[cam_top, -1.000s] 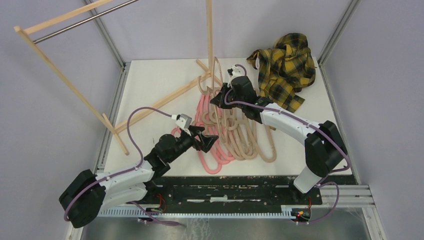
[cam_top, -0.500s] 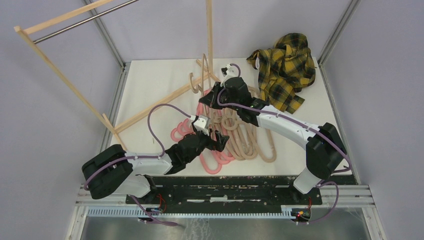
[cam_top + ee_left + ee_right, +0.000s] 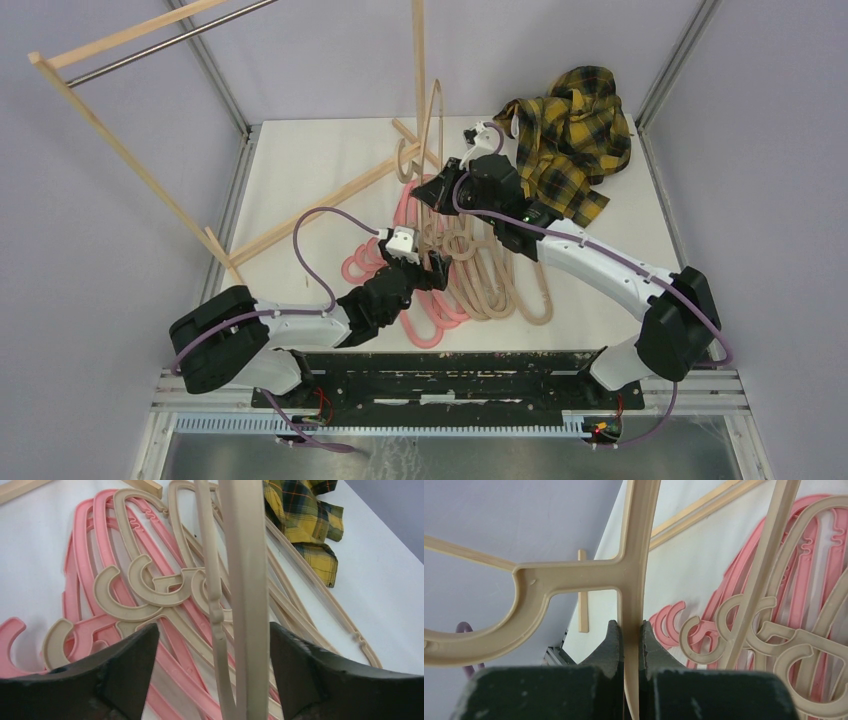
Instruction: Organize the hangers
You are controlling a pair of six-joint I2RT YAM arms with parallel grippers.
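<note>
My right gripper (image 3: pixel 631 630) is shut on the bar of a beige hanger (image 3: pixel 634 555) just below its hook. It holds that hanger (image 3: pixel 436 110) upright above the pile, near the rack's post. My left gripper (image 3: pixel 214 627) is open, and the lifted hanger's lower bars (image 3: pixel 245 580) hang between its fingers (image 3: pixel 125 670) without touching them. In the top view the left gripper (image 3: pixel 437 268) is over the pile and the right gripper (image 3: pixel 432 190) is behind it. Several pink hangers (image 3: pixel 405 225) and beige hangers (image 3: pixel 500 280) lie tangled on the white table.
A wooden rack (image 3: pixel 130 160) with a metal rail stands at the back left; its base bars (image 3: pixel 320 205) run across the table beside the pile. A yellow plaid shirt (image 3: pixel 570 140) lies crumpled at the back right. Metal frame posts line the table edges.
The left arm has reached right over the pile, bringing its open jaws around the lifted hanger. The right gripper has risen and lifted the hanger higher.
</note>
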